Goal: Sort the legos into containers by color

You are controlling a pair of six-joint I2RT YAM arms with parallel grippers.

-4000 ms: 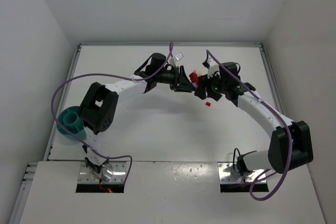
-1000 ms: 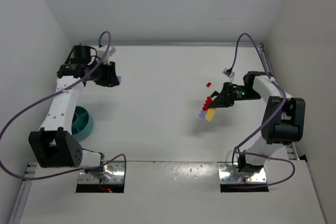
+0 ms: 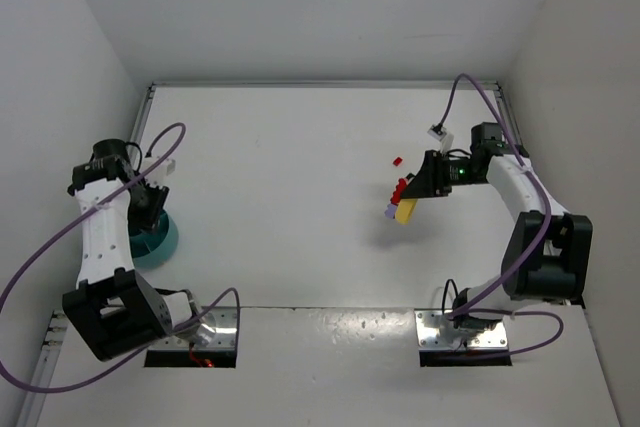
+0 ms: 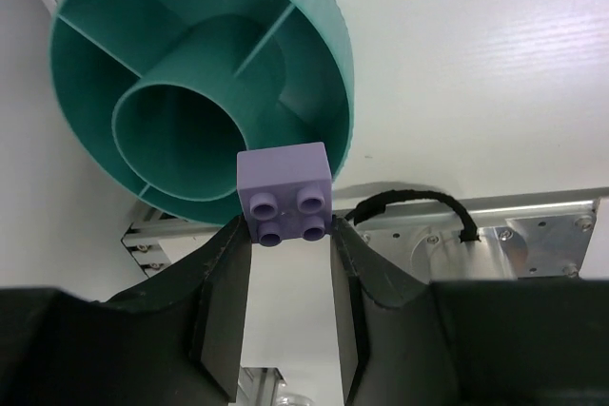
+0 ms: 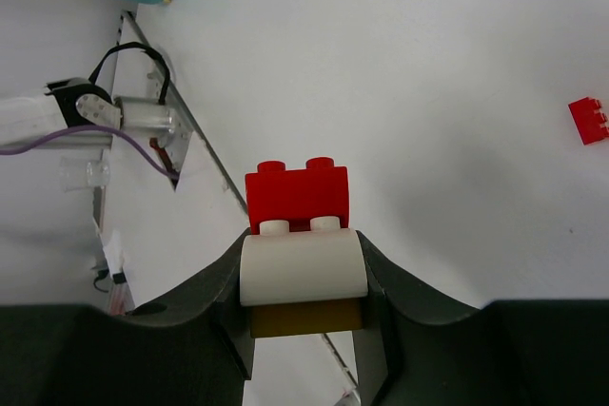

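Lilac studded plastic brick (image 4: 284, 193) is pinched by the left gripper (image 4: 285, 235) above the round teal plastic bowl (image 4: 328, 64). Over at the right gripper (image 5: 304, 278), a red-white-yellow plastic brick stack (image 5: 297, 199) is clamped between the fingers.

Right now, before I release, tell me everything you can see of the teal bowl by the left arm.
The teal bowl is round plastic with a finely ribbed outer wall, an inner ring and thin dividers splitting the outer band into compartments; what shows inside looks empty. It stands upright on the white table at its left edge. The left gripper holds a lilac brick over its near rim, apparently without touching it.
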